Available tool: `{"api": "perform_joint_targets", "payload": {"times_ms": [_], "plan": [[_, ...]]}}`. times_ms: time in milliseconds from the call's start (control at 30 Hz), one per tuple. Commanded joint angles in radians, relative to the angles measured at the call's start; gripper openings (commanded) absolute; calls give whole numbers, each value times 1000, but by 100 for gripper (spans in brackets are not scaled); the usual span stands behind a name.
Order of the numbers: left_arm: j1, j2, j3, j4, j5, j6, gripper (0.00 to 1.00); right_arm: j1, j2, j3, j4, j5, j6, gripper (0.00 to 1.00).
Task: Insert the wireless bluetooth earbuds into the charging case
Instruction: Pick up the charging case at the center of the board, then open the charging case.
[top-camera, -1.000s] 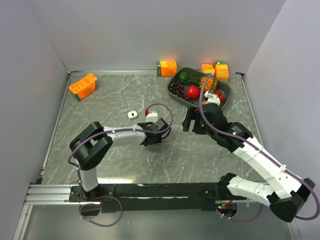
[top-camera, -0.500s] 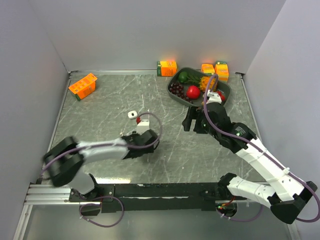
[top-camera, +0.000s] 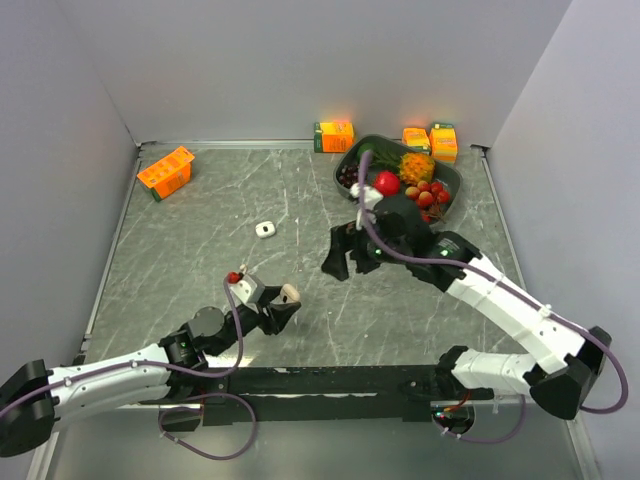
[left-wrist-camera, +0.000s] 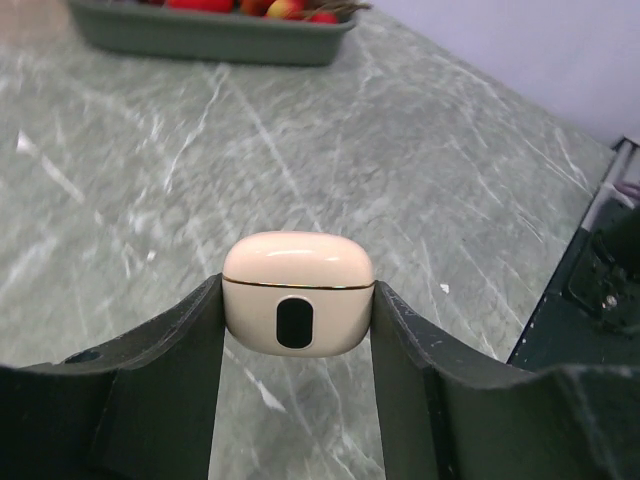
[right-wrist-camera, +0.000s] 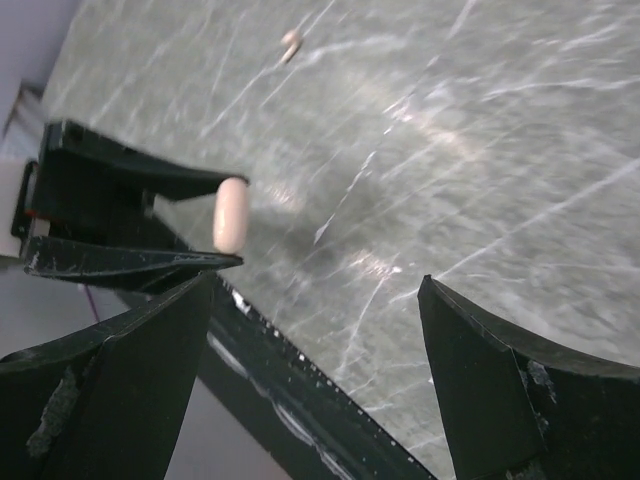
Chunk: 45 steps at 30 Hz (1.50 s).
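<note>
My left gripper (top-camera: 283, 306) is shut on a beige charging case (top-camera: 291, 294), held well above the table near its front edge. In the left wrist view the closed case (left-wrist-camera: 298, 300) sits upright between both fingers (left-wrist-camera: 190, 350), with a dark oval on its front. My right gripper (top-camera: 338, 255) hangs open over the middle of the table, nothing between its fingers (right-wrist-camera: 470, 350). Its camera shows the held case (right-wrist-camera: 230, 215) from the side. A white case (top-camera: 264, 229) lies closed on the table, farther back. One beige earbud lies on the table.
A dark tray (top-camera: 350, 155) of fruit stands at the back right, with orange cartons (top-camera: 334, 135) beside it and another orange carton (top-camera: 166, 171) at the back left. The black base rail (top-camera: 330, 380) runs along the near edge.
My left arm has pulled back toward the near edge, carrying the beige case. My right arm has swung left from the tray toward the table's middle, still open.
</note>
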<state>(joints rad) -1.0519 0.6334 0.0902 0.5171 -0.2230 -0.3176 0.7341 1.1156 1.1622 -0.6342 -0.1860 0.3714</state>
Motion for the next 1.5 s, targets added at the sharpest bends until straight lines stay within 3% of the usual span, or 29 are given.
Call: {"api": "perform_joint_targets", "payload": {"times_ms": [0, 233, 533, 933, 1467], "plan": [[-26, 34, 37, 184, 114, 218, 1, 86, 49, 80, 33, -56, -77, 92], [-83, 83, 83, 179, 120, 379, 1, 129, 170, 105, 42, -110, -66, 93], [-132, 60, 91, 178, 50, 425, 1, 153, 260, 113, 67, -90, -60, 91], [-135, -27, 80, 141, 2, 417, 1, 166, 300, 123, 62, -167, -57, 87], [-138, -89, 62, 101, -16, 414, 1, 133, 271, 119, 44, -124, -34, 86]]}}
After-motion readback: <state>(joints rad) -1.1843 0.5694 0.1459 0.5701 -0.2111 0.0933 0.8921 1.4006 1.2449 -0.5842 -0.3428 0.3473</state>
